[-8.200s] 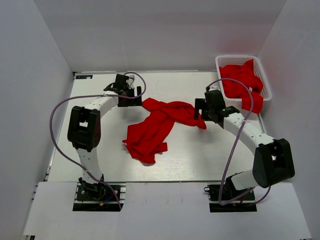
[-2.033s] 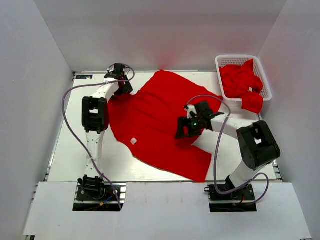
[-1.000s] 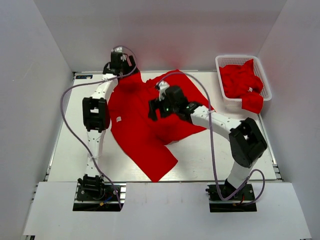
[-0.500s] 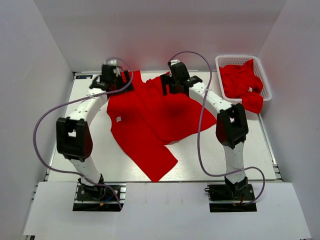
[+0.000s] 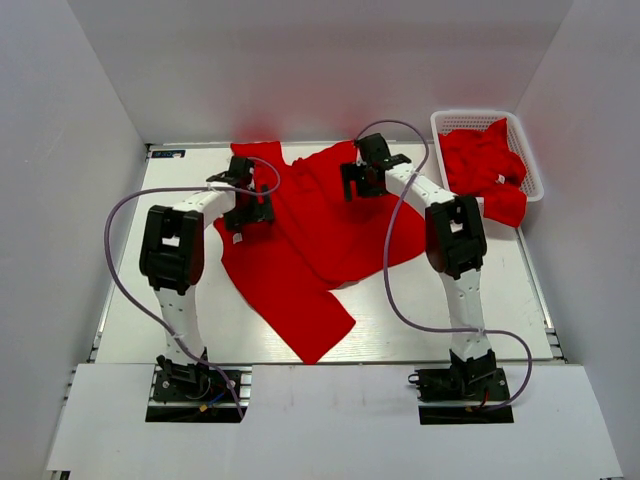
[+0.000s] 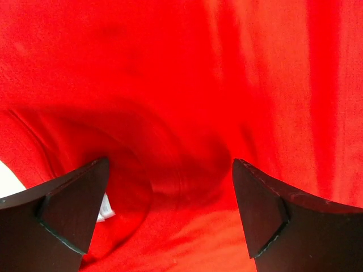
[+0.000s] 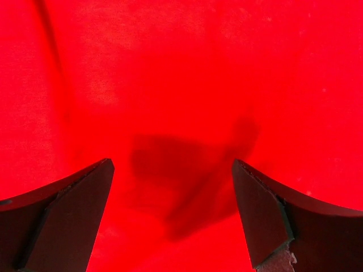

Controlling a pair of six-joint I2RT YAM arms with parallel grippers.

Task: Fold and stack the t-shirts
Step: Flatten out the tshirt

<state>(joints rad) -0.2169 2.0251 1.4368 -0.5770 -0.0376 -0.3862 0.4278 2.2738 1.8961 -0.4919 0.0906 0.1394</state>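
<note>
One red t-shirt (image 5: 310, 230) lies spread on the white table, partly folded over itself, a long flap reaching toward the near edge. Its small white label (image 5: 234, 238) shows by the left arm and in the left wrist view (image 6: 103, 211). My left gripper (image 5: 252, 207) is open and empty just above the shirt's left part (image 6: 170, 113). My right gripper (image 5: 362, 183) is open and empty above the shirt's far right part (image 7: 170, 85). More red t-shirts (image 5: 484, 165) lie heaped in the basket.
A white plastic lattice basket (image 5: 443, 122) stands at the far right corner; one shirt hangs over its near rim (image 5: 502, 205). White walls close in the table on three sides. Purple cables loop from both arms.
Both grippers are open, as before. The left gripper has moved slightly nearer and left over the shirt. The right gripper has moved left and farther away. The shirt lies flatter.
</note>
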